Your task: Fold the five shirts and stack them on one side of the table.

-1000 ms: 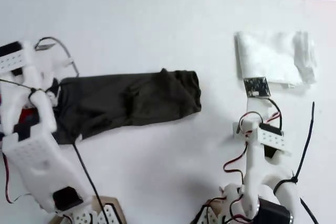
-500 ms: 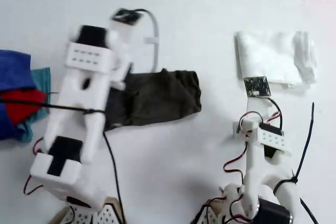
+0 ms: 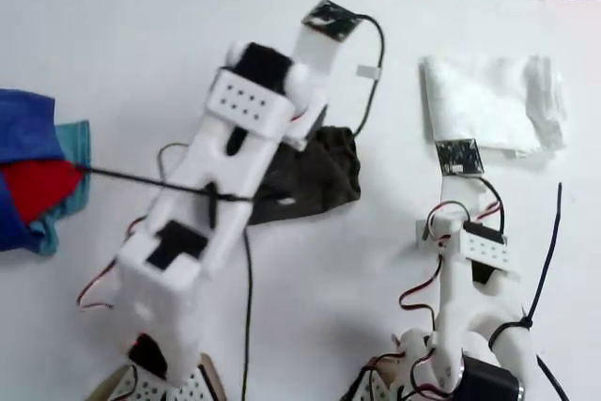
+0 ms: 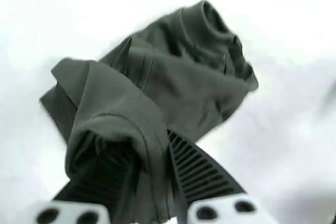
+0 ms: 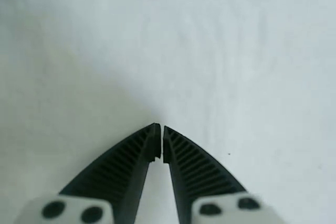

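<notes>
A dark grey shirt (image 3: 324, 176) lies bunched at mid table, partly under my left arm (image 3: 235, 152), which stretches across it. In the left wrist view my left gripper (image 4: 149, 145) is shut on a fold of this dark shirt (image 4: 173, 77), and the cloth drapes over the left finger and hides its tip. A folded white shirt (image 3: 488, 105) rests at the back right. Blue, red and teal shirts (image 3: 28, 180) are heaped at the left edge. My right gripper (image 5: 160, 129) is shut with nothing in it, over bare white table; its arm (image 3: 470, 251) stands at the front right.
The white table (image 3: 141, 35) has open room along the back and between the two arms. Loose red and black cables (image 3: 244, 260) trail from both arms near the front edge. A small circuit board (image 3: 459, 155) sits by the white shirt.
My left arm has swung from the table's left side toward the middle, carrying the dark shirt's left end over onto its right half. The coloured heap came into sight. The right arm stayed still.
</notes>
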Robot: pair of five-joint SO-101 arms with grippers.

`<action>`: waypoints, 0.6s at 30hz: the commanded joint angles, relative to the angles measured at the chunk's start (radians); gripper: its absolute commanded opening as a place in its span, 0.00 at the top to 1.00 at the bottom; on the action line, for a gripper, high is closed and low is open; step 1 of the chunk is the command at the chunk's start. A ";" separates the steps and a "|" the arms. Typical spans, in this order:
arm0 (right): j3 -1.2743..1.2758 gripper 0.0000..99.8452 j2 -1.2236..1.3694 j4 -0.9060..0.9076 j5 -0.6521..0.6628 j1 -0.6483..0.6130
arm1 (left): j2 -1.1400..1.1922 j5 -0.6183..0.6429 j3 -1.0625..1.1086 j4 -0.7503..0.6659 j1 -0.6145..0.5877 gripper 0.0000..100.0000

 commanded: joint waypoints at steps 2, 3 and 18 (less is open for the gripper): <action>-0.006 0.98 -0.015 -0.019 -0.034 0.002 | 0.173 0.012 -0.268 -0.012 0.017 0.97; -0.006 0.98 -0.015 -0.021 -0.041 0.004 | 0.215 0.012 -0.311 -0.011 0.026 0.97; -0.006 0.98 -0.015 -0.021 -0.046 0.007 | 0.463 0.012 -0.625 0.066 0.075 0.77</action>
